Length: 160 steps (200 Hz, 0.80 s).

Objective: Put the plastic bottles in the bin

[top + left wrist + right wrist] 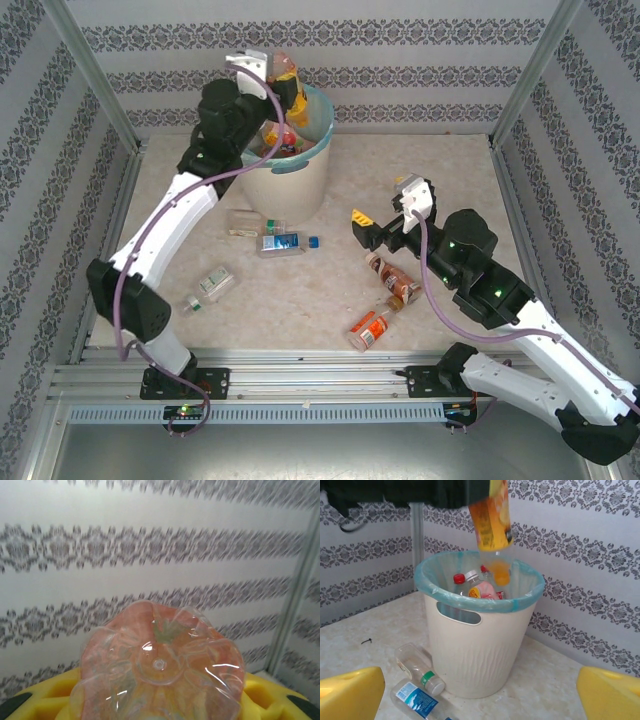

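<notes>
Left gripper [282,90] pinches an orange bottle [492,517], long axis near vertical, neck down at the mouth of the bin [475,650], which stands near the far edge of the worktop [440,180], left of middle. Right gripper [479,698] is spread wide, right of centre. Loose bottles [280,243] lie flat mid-worktop, with bare marbled surface toward the far right corner. Patterned walls [400,75] close three sides.

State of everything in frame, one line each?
Round cream-white plastic bin: upright, blue-lined, bottles inside.
Orange plastic bottle: held neck-down over bin.
Left gripper: shut on orange plastic bottle.
Right gripper: open, empty.
Loose plastic bottles on table: lying on sides.
</notes>
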Tool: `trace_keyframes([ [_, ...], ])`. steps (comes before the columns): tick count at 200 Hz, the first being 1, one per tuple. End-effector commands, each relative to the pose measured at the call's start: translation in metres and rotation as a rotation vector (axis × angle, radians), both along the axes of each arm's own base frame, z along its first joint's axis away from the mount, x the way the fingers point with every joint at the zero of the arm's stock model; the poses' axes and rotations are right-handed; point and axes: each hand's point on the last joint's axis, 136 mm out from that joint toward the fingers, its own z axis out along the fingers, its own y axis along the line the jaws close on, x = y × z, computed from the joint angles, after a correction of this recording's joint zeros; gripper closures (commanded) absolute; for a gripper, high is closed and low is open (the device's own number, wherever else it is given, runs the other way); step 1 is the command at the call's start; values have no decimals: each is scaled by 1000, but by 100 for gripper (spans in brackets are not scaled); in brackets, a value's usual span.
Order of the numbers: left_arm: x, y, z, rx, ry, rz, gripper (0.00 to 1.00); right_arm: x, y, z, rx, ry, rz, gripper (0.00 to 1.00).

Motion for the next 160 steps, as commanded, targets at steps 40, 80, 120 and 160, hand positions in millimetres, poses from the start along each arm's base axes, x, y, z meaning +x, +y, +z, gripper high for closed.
trace_keyframes([
  [40,37,-1,-47,-49,98,-45,58,1,-2,-7,-29,-2,-17,2],
  [80,44,-6,-89,-28,221,-64,58,3,1,-7,-39,-8,-12,2],
  [120,47,-11,-134,17,356,-88,57,5,3,-11,-47,2,-8,2],
  [160,50,-1,-164,10,414,-65,55,6,4,-18,-56,12,-11,2],
])
